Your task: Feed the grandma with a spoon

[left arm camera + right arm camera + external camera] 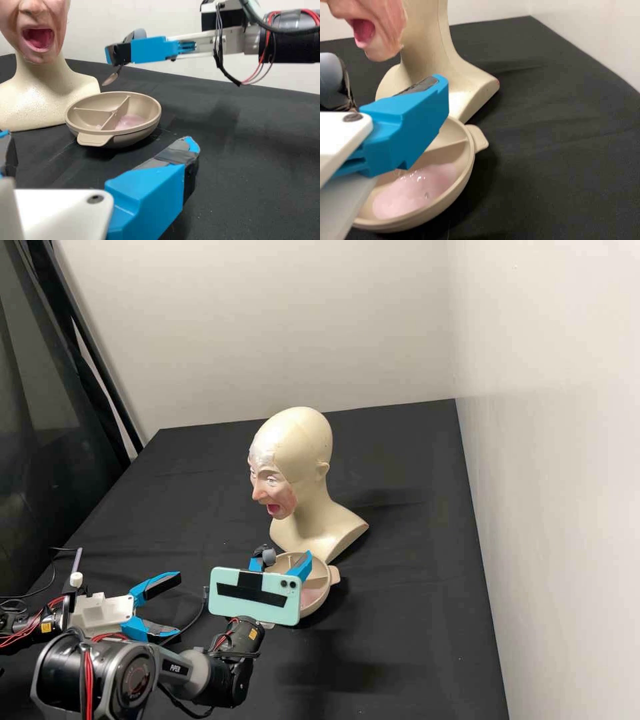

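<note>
The grandma mannequin head [293, 467] stands mid-bench, mouth [37, 37] wide open, facing the arms. Just before its base sits a beige divided bowl [319, 581] with pink liquid [415, 187] in one compartment. My right gripper [280, 565], carrying a teal phone [257, 595] on its wrist, hangs over the bowl, shut on a grey spoon [112, 78]. The spoon's tip points down, a little above the bowl's rim [115, 117] and below the mouth. Its blue finger [405, 127] is over the bowl. My left gripper [175, 605] rests open near the front left, apart from the bowl.
Black cloth covers the bench [400, 520]. A white wall [553, 507] runs along the right edge and another stands behind. A dark panel [40, 440] borders the left. Cables [27, 613] trail at the front left corner.
</note>
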You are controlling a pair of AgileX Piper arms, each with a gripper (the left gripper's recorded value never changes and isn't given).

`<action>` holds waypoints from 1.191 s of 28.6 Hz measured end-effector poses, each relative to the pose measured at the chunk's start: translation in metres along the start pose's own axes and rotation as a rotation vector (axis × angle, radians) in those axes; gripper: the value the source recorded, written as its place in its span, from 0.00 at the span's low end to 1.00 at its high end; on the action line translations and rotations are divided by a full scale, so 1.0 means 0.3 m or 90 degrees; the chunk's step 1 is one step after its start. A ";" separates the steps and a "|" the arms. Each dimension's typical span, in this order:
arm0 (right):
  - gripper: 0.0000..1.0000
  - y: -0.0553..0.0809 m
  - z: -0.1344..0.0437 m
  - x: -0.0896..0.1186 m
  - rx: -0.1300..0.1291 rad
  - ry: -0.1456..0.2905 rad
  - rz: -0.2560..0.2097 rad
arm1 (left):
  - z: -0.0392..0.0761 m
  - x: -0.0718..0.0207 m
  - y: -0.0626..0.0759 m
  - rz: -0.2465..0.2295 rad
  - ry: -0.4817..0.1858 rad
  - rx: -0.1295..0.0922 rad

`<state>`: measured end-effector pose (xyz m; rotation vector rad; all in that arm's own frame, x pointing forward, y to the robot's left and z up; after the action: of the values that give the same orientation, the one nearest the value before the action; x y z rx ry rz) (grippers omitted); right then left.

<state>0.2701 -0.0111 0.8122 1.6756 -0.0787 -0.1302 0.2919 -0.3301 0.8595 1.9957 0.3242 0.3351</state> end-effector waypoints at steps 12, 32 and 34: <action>0.00 -0.051 0.054 0.020 -0.005 -0.041 -0.035 | 0.012 -0.009 -0.001 0.000 -0.010 0.004; 0.00 -0.075 0.134 0.054 0.006 -0.100 -0.045 | 0.030 -0.017 -0.007 -0.004 -0.021 0.006; 0.00 -0.077 0.139 0.057 0.007 -0.104 -0.045 | 0.035 -0.017 -0.009 -0.005 -0.024 0.006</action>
<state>0.2809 -0.0518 0.7843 1.6778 -0.1433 -0.3205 0.2909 -0.3395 0.8522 2.0079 0.3097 0.2914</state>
